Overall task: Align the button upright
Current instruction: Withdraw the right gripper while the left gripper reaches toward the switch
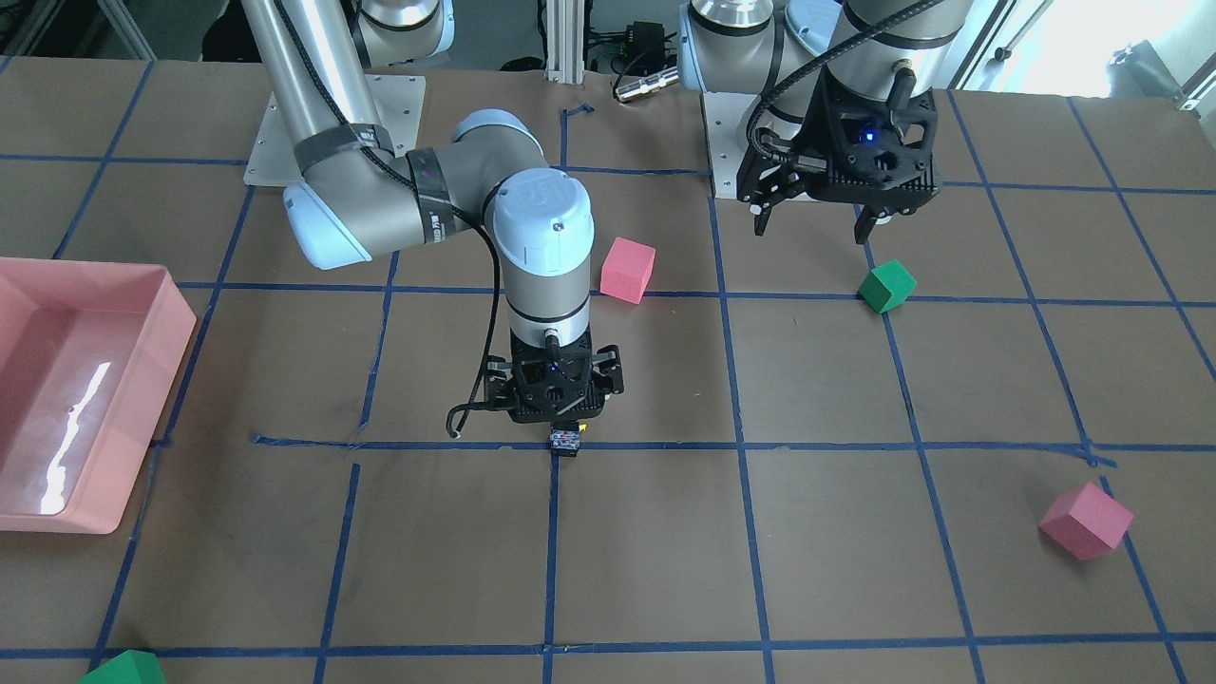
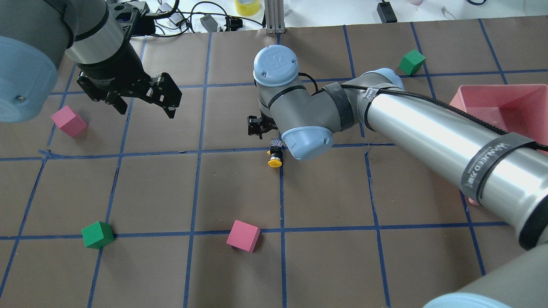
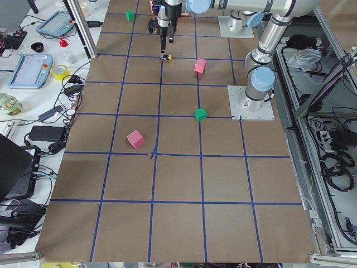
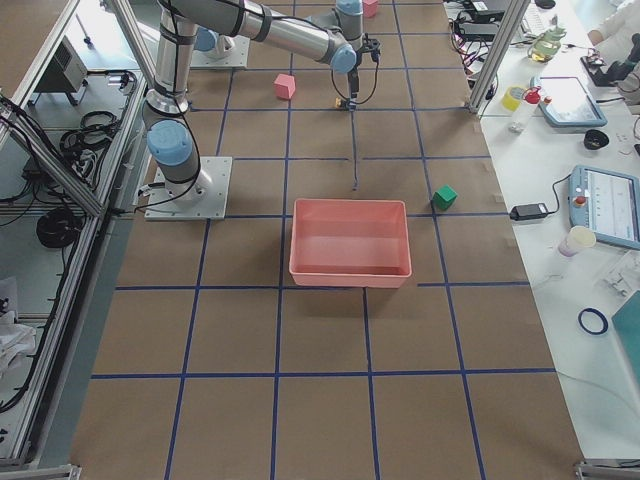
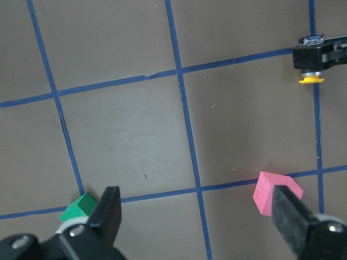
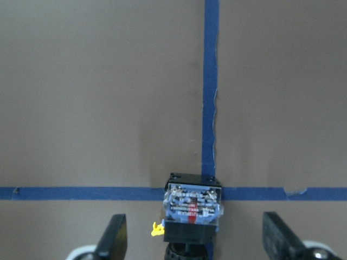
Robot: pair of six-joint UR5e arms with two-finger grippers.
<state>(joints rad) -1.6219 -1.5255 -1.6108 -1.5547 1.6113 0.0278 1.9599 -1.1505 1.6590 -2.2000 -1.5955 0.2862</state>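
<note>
The button [image 2: 275,154] lies on its side on a blue tape crossing, with its yellow cap toward the robot and its base away. It also shows in the front view [image 1: 566,441] and the left wrist view [image 5: 311,67]. My right gripper [image 1: 560,426] hangs low over it. In the right wrist view the button [image 6: 192,208] sits between the two fingers [image 6: 114,241], which stand wide apart and clear of it. My left gripper [image 2: 146,111] is open and empty above the table, well off to the side, and shows in its own wrist view [image 5: 198,216].
A pink tray [image 1: 176,313] stands on the table on my right side. A pink cube [image 1: 627,270] lies behind the right gripper. A green cube [image 1: 886,286] lies under the left gripper. Another pink cube [image 1: 1086,521] and green cube [image 1: 123,670] lie farther out.
</note>
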